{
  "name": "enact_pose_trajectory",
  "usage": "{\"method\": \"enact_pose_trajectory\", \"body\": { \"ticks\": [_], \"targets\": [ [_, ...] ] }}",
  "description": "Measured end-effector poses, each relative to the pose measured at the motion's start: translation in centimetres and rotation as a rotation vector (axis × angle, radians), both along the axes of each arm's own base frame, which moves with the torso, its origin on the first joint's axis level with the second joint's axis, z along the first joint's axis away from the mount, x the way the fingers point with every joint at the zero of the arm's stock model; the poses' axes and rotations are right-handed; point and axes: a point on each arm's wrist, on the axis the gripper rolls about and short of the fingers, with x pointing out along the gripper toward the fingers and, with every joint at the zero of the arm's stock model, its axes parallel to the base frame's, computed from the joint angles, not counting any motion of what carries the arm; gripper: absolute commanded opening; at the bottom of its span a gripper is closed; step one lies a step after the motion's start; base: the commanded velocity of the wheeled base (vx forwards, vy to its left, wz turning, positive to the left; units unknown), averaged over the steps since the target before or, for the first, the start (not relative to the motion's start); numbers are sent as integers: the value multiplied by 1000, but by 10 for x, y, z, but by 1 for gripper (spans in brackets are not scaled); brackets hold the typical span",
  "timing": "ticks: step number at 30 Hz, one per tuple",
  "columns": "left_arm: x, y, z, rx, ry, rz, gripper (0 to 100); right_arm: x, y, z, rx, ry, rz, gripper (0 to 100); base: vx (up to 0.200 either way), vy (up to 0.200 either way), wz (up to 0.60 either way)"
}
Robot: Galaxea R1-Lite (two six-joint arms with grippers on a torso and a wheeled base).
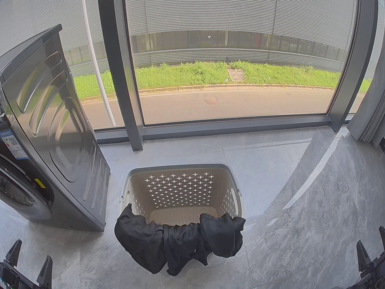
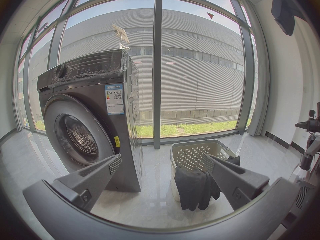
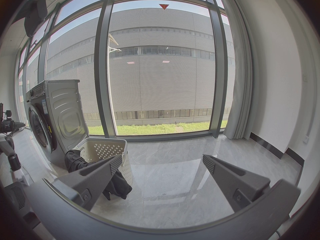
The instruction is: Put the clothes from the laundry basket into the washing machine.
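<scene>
A beige laundry basket (image 1: 181,187) stands on the floor to the right of the dark grey washing machine (image 1: 56,141). Black clothes (image 1: 176,239) hang over the basket's near rim and spill down its outside. My left gripper (image 1: 32,255) is open, low at the near left, short of the machine's front. My right gripper (image 1: 371,241) is open at the near right, well away from the basket. In the left wrist view the open left gripper (image 2: 162,158) faces the machine's round door (image 2: 78,137), the basket (image 2: 196,150) and the clothes (image 2: 195,187). The right wrist view has the basket (image 3: 103,149) beyond the open right gripper (image 3: 162,159).
Tall windows with a dark frame post (image 1: 122,69) close off the far side behind the basket. A grey curtain (image 1: 373,109) hangs at the far right. Bare marble floor (image 1: 313,205) spreads to the right of the basket.
</scene>
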Motion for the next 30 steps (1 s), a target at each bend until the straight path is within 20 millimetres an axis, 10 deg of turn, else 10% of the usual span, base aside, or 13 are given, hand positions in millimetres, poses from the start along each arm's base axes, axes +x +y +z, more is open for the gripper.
{"method": "enact_pose_trajectory", "body": {
  "ticks": [30],
  "targets": [
    [0, 0, 0, 0, 0, -2, 100, 0, 0, 0, 0, 0, 0, 100, 67, 0, 0]
  ]
}}
